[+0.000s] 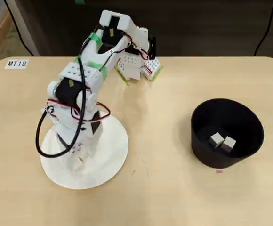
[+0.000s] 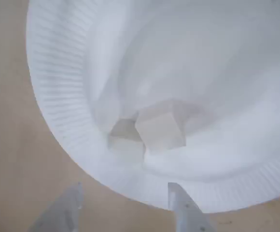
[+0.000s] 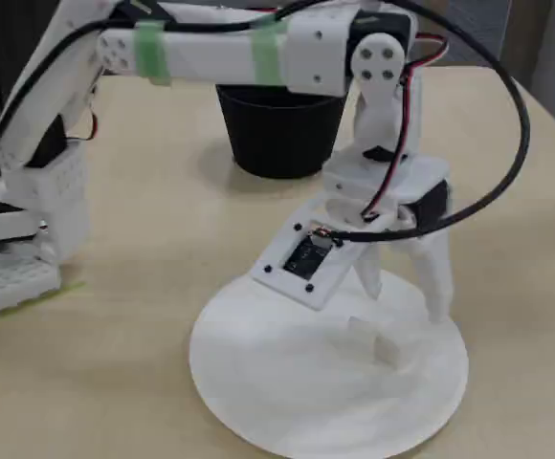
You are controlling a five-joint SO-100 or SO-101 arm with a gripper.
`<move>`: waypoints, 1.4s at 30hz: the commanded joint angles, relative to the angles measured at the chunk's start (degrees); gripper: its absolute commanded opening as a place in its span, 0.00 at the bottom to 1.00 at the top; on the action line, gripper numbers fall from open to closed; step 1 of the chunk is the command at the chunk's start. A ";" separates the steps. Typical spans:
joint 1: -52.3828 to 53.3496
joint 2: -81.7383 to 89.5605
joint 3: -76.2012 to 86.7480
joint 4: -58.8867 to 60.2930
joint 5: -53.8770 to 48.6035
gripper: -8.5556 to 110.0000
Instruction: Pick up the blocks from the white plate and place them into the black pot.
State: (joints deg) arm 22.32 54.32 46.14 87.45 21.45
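The white plate (image 1: 113, 150) lies at the lower left of the overhead view, mostly under my arm. In the wrist view two off-white blocks (image 2: 160, 128) (image 2: 125, 141) sit touching each other on the plate (image 2: 72, 96). My gripper (image 2: 124, 188) is open and empty, with its fingertips hovering just short of the blocks. In the fixed view the gripper (image 3: 405, 304) points down over the plate (image 3: 258, 382), just above the blocks (image 3: 378, 342). The black pot (image 1: 249, 127) stands at the right and holds two more blocks (image 1: 222, 141).
The arm's base (image 1: 136, 66) is at the table's back edge. A label reading MT18 (image 1: 17, 63) lies at the back left. Bare tabletop lies between plate and pot. In the fixed view the pot (image 3: 277, 129) stands behind the arm.
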 commanded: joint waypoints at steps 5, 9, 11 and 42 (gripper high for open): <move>1.32 -1.14 -2.81 -2.11 -0.97 0.27; 1.32 -1.93 -2.81 -2.46 -0.97 0.27; 0.97 -2.02 -2.90 -2.46 -0.97 0.27; 0.62 -4.92 -5.01 -3.43 -0.35 0.05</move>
State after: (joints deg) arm 22.85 49.13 44.38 84.55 21.62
